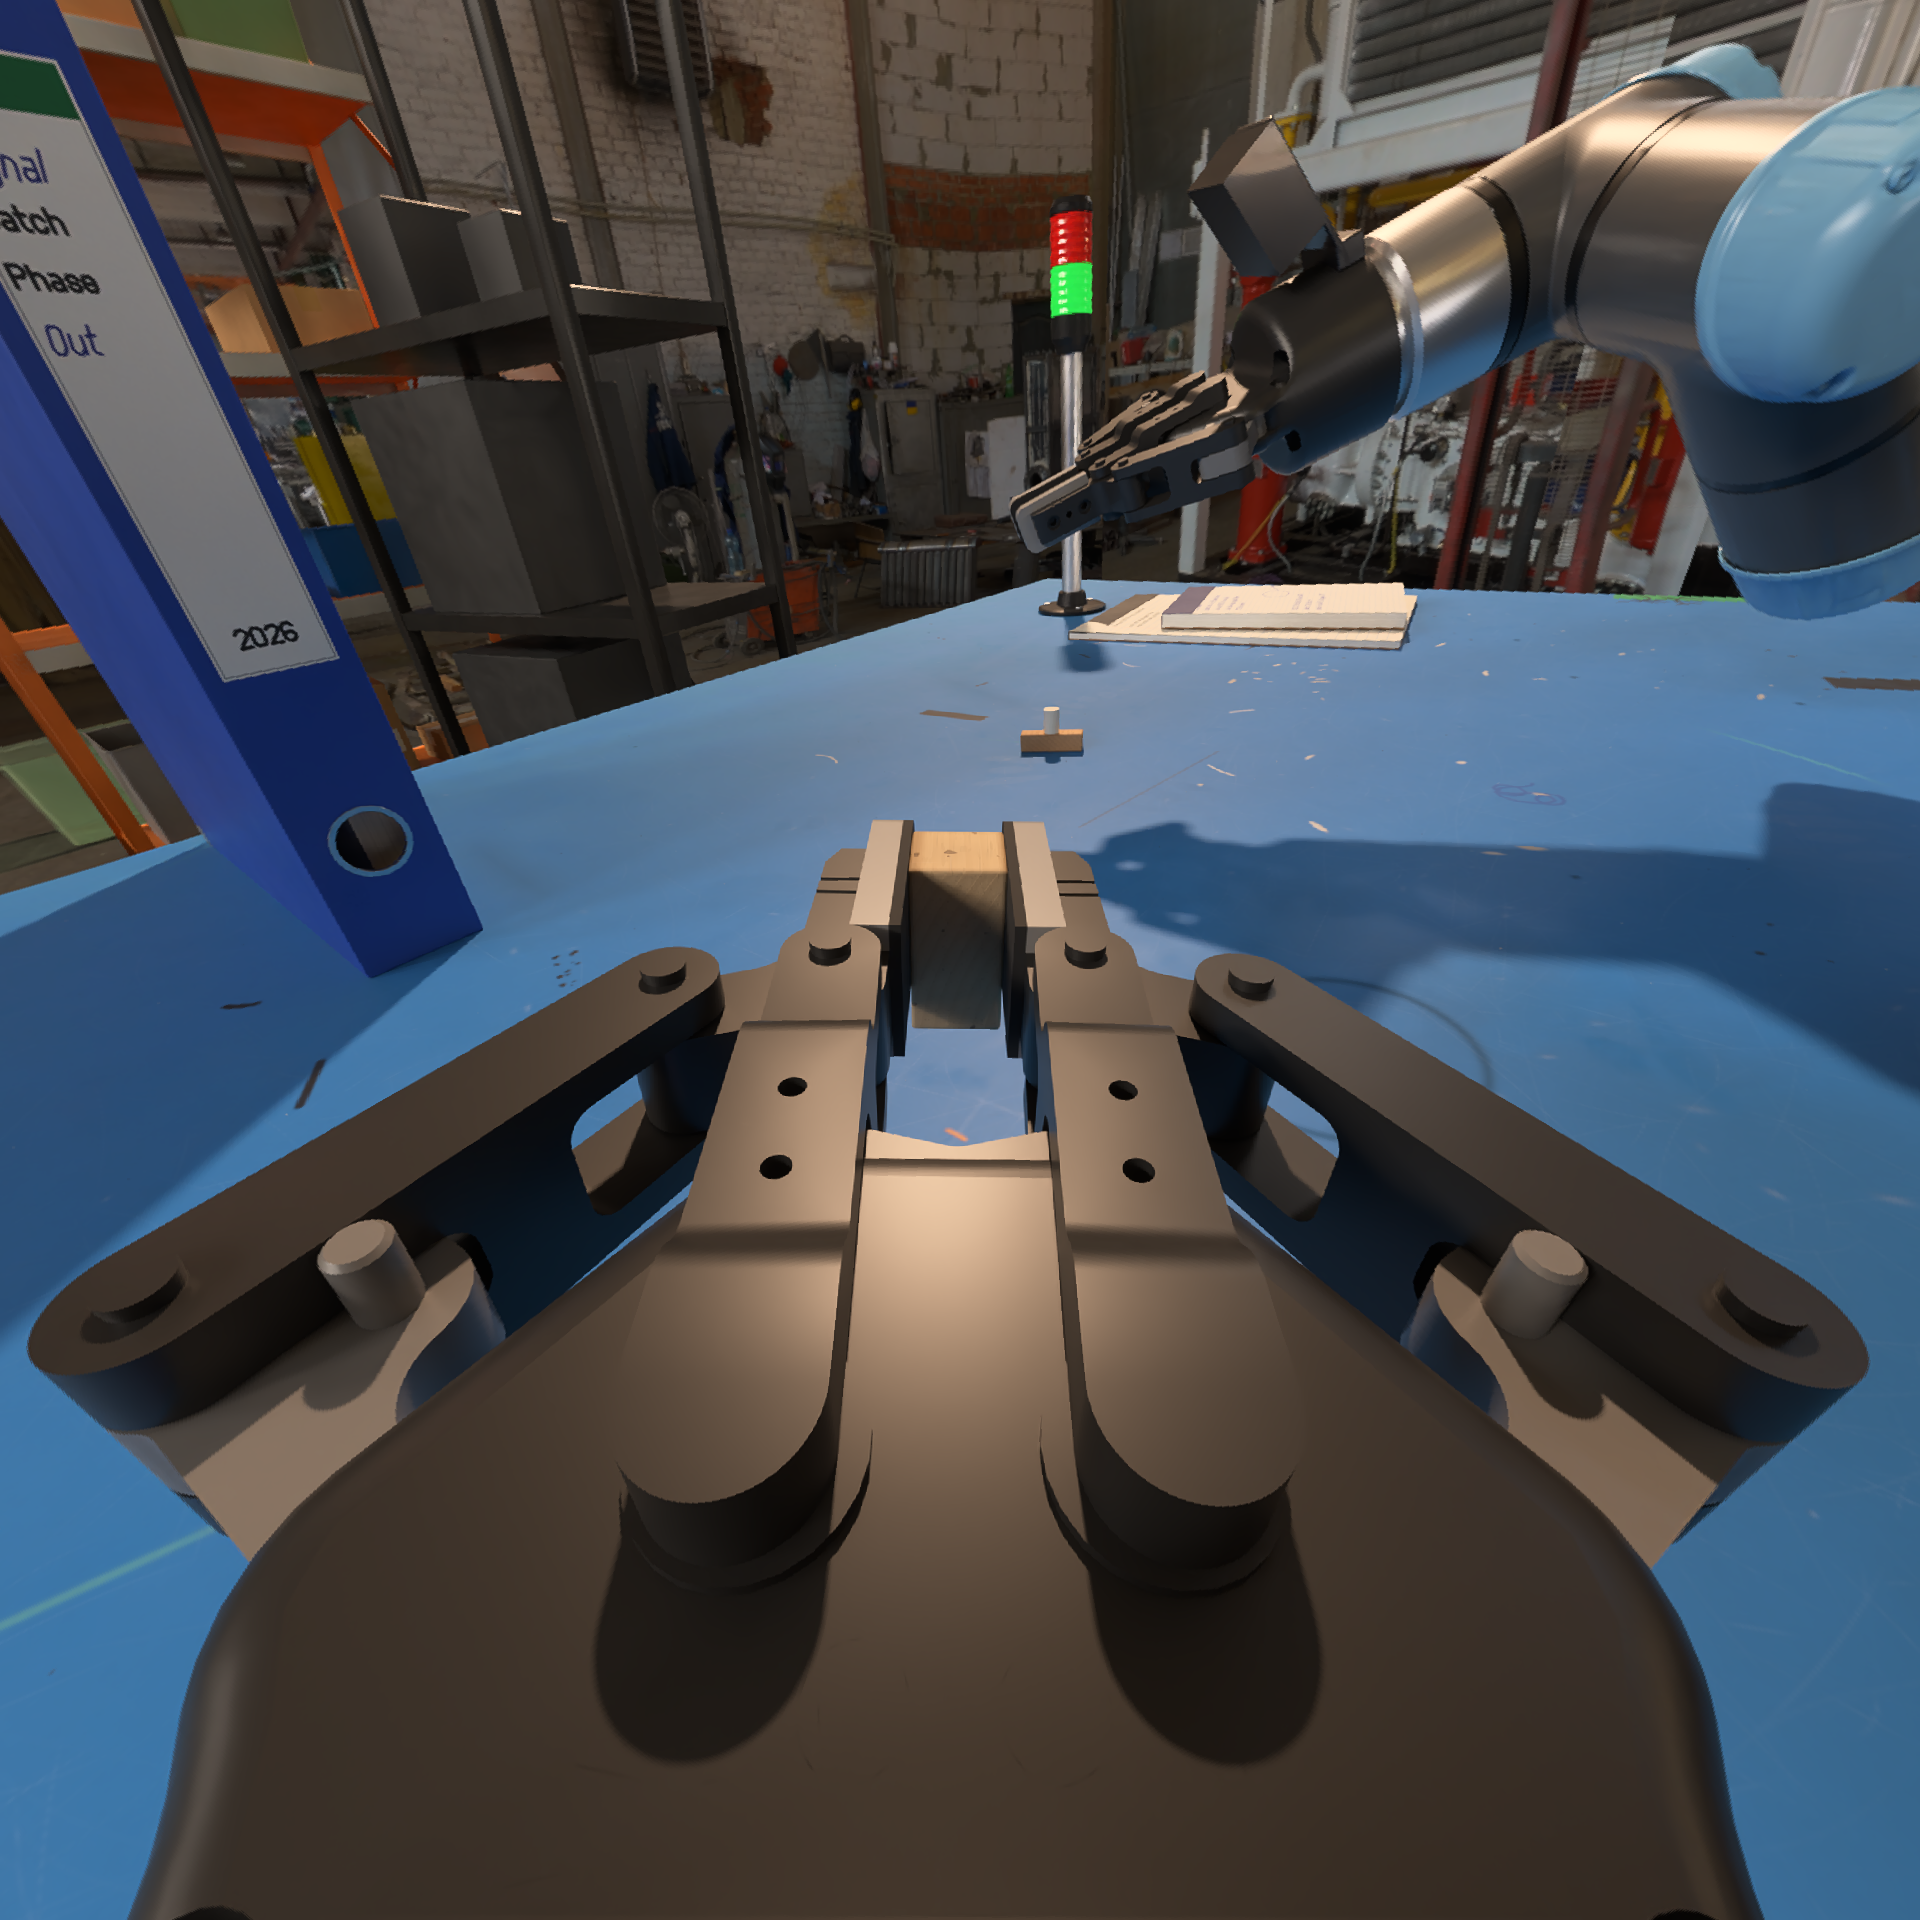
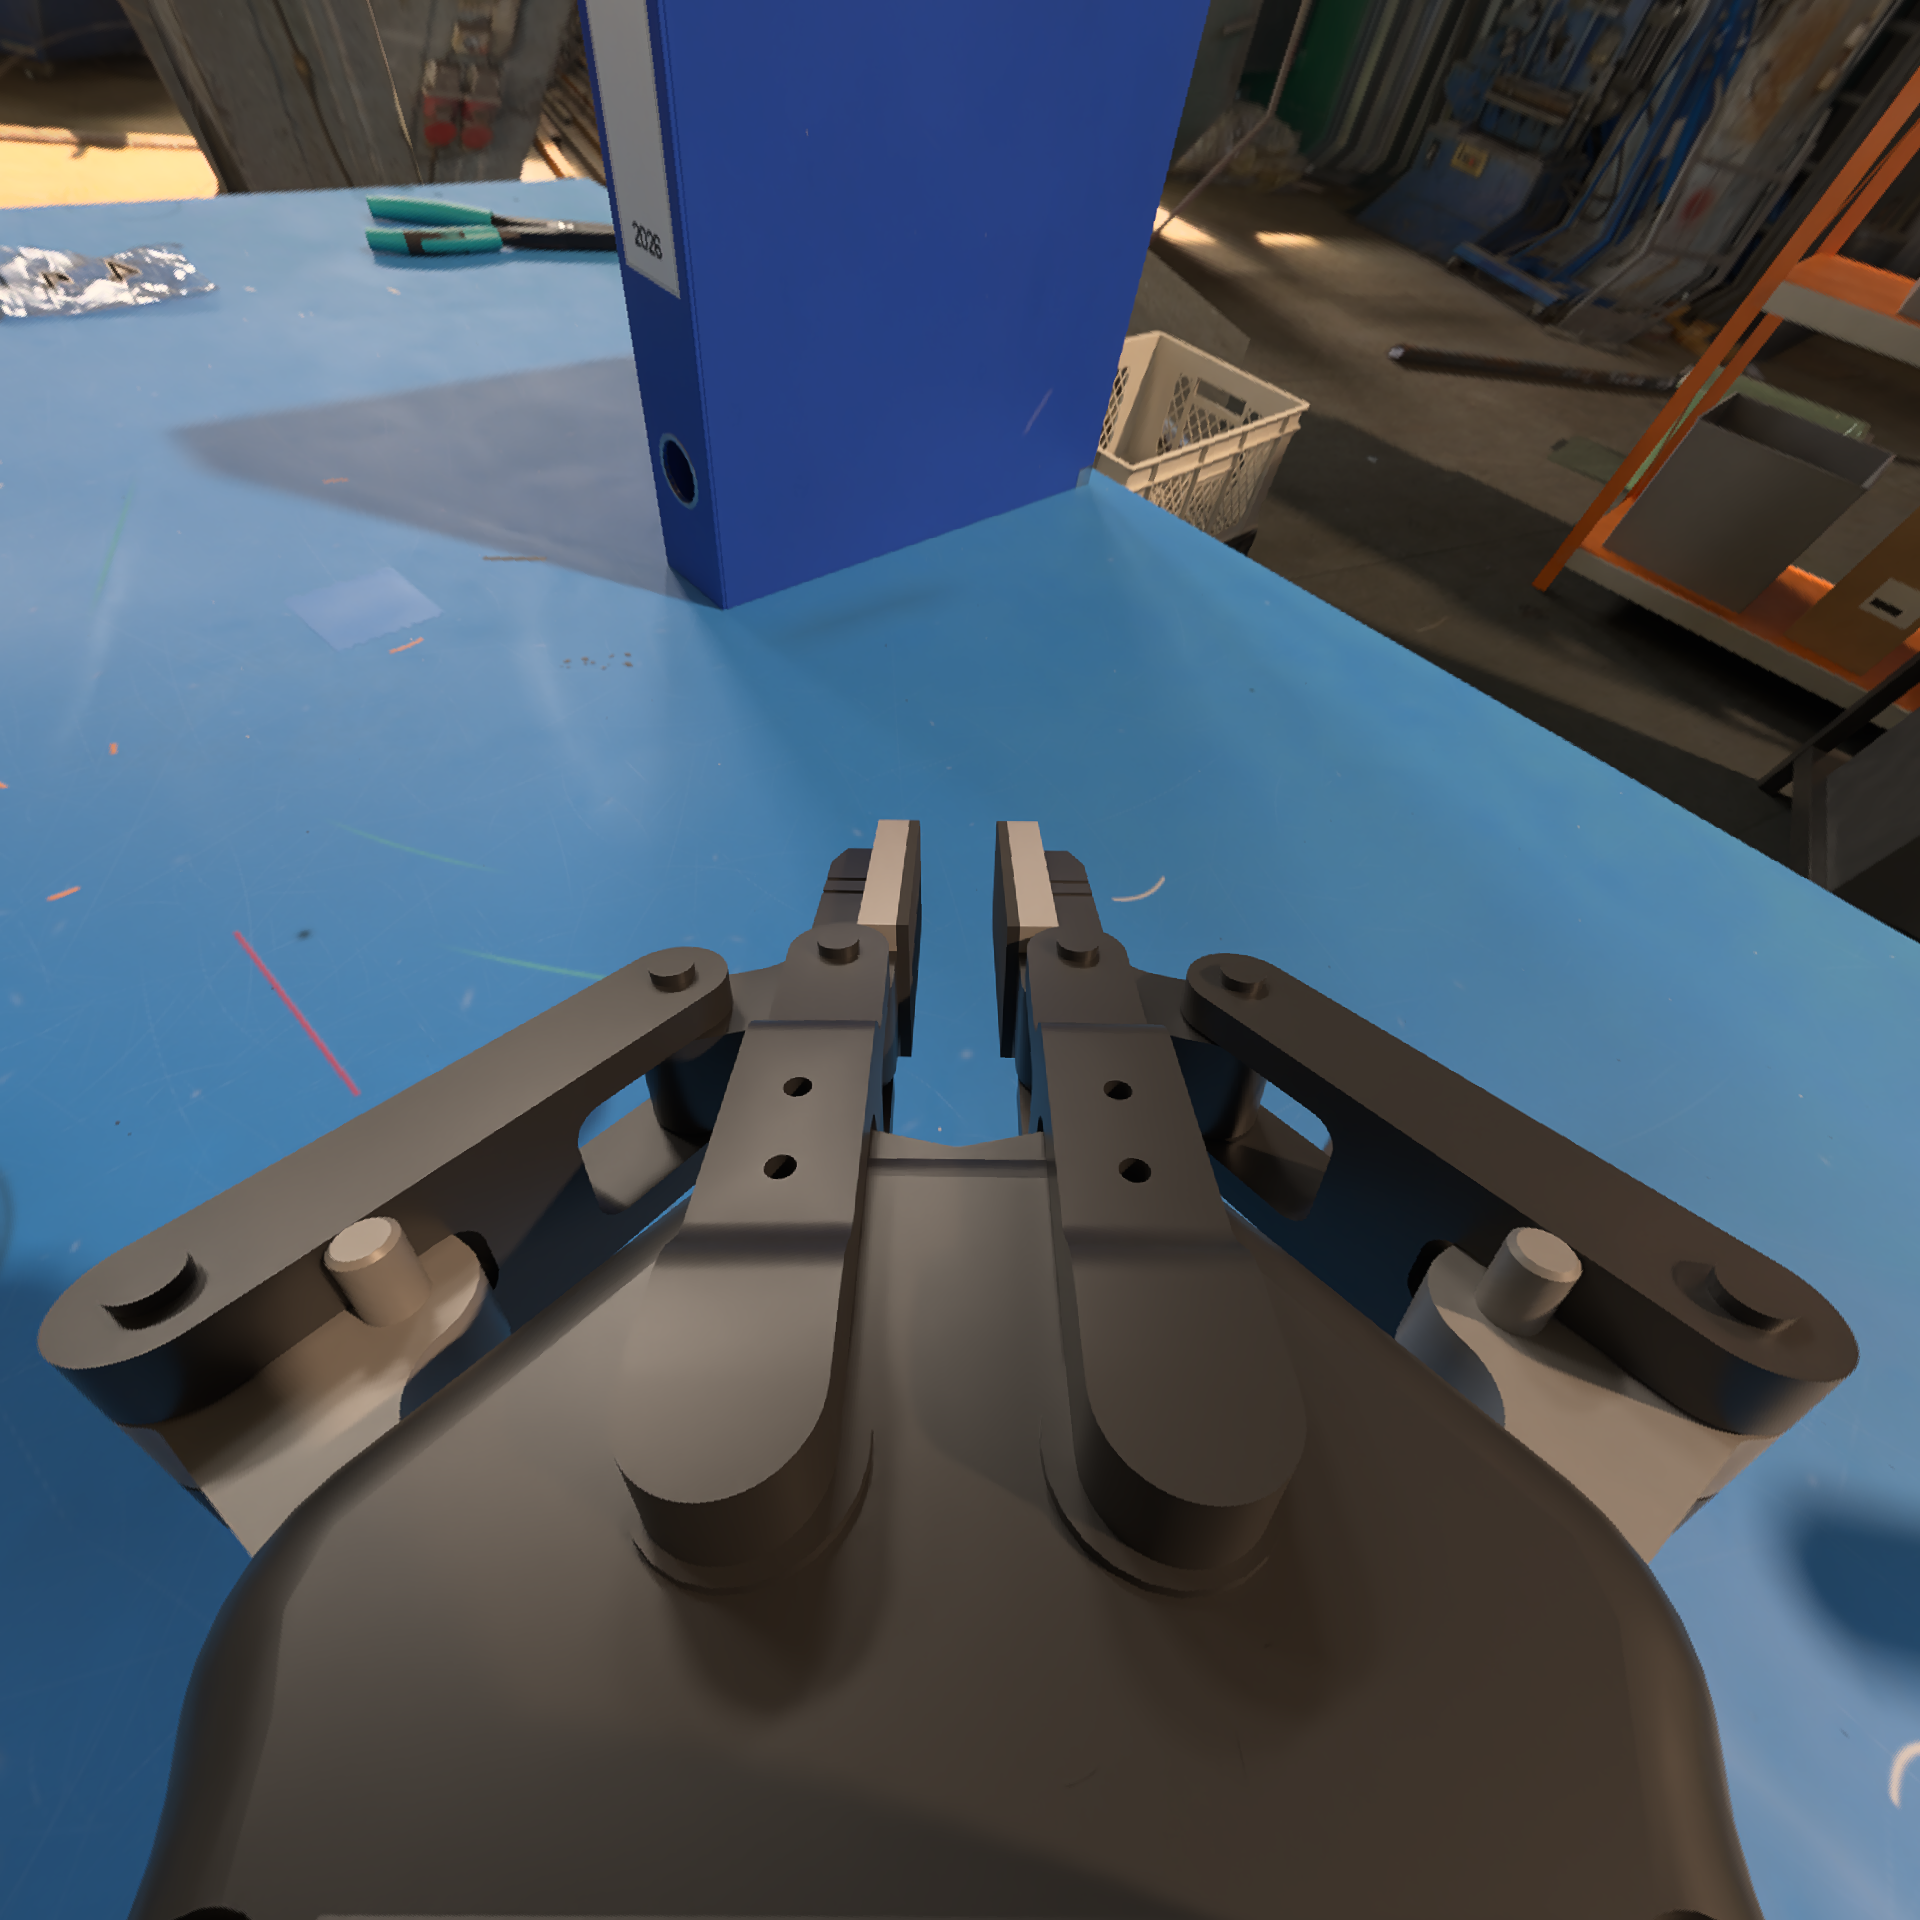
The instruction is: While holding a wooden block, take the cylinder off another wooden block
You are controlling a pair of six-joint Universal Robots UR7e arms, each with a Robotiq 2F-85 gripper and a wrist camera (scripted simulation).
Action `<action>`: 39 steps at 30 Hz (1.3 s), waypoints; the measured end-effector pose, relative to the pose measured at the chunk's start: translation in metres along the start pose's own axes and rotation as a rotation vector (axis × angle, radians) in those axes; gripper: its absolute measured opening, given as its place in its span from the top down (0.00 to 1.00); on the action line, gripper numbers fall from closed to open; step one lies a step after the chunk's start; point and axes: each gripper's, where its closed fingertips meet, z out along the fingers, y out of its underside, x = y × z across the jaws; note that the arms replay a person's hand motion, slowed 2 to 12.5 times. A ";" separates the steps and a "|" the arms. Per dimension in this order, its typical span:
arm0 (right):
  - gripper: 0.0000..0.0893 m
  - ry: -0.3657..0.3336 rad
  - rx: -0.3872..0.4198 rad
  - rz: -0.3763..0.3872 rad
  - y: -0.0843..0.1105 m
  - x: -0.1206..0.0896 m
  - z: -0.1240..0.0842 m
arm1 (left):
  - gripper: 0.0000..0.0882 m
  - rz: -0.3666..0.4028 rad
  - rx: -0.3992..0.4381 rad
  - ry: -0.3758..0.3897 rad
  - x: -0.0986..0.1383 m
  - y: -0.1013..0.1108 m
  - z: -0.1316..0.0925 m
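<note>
My left gripper [image 1: 957,862] is shut on a light wooden block [image 1: 956,935], held between its pads just above the blue table [image 1: 1558,1091]. Farther ahead, a second small wooden block [image 1: 1051,742] lies on the table with a short pale cylinder [image 1: 1051,717] standing upright on it. My right gripper [image 1: 1044,514] hovers high above and beyond that block, pointing left and down. In the right wrist view my right gripper [image 2: 957,868] is empty, its pads a narrow gap apart over bare table. The block and cylinder do not show in that view.
A tall blue binder [image 1: 208,582] stands at the table's left edge; it also shows in the right wrist view [image 2: 883,291]. A red-green signal tower [image 1: 1070,416] and stacked books [image 1: 1278,615] sit at the far edge. Pliers [image 2: 478,227], a foil bag [image 2: 94,275], a crate [image 2: 1195,436] on the floor.
</note>
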 end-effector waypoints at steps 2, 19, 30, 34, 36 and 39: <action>0.85 -0.001 -0.027 -0.003 0.001 0.001 -0.002 | 0.83 -0.004 0.002 0.001 0.000 0.000 0.000; 0.84 0.055 -0.117 -0.023 0.007 0.016 -0.016 | 0.83 -0.005 -0.002 0.011 0.000 0.000 0.001; 0.85 0.063 -0.120 0.006 0.009 0.022 -0.017 | 0.83 0.009 -0.010 0.019 0.002 0.001 0.003; 0.85 0.067 -0.117 0.008 0.008 0.022 -0.017 | 0.83 0.008 -0.007 0.020 0.002 0.001 0.002; 0.85 0.069 -0.116 0.009 0.008 0.022 -0.017 | 0.83 0.005 -0.006 0.020 0.002 0.001 0.002; 0.85 0.073 -0.116 0.008 0.008 0.023 -0.018 | 0.83 0.002 -0.006 0.020 0.002 0.001 0.002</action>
